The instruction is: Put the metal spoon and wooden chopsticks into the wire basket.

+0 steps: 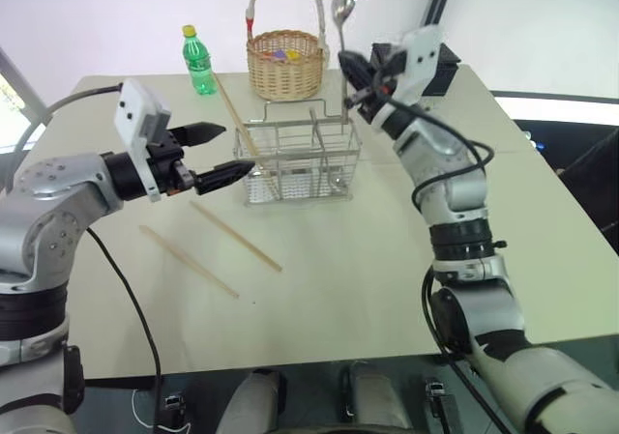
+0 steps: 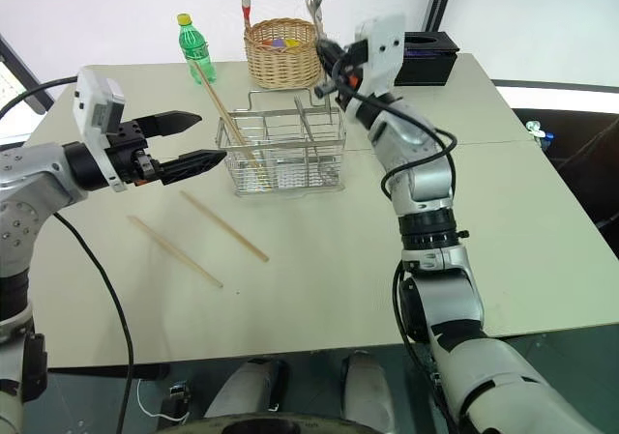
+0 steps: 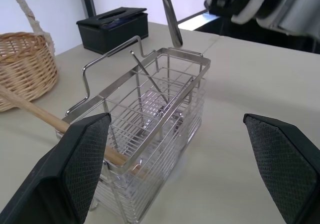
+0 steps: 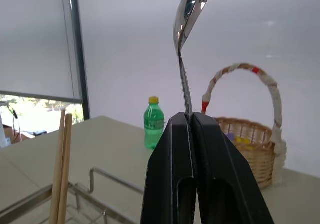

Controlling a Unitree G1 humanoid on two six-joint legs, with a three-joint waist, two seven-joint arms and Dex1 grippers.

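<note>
Two loose wooden chopsticks (image 1: 208, 245) lie nearest; right hand (image 1: 356, 76) pinches metal spoon (image 1: 344, 9), left hand (image 1: 224, 154) gapes.

The left arm comes in from the left side with its elbow bent, forearm running roughly level toward the middle of the table. Its left hand (image 1: 215, 154) points forward and to the right, the two black fingers (image 3: 82, 159) spread wide apart with nothing between them.

The right arm rises from the lower right, bends at the elbow and stretches forward and to the left. Its right hand (image 1: 353, 72) tilts slightly upward, black fingers (image 4: 172, 174) pressed together on the thin handle of a shiny silver metal spoon (image 1: 344, 4), which stands upright with its oval bowl uppermost.
</note>
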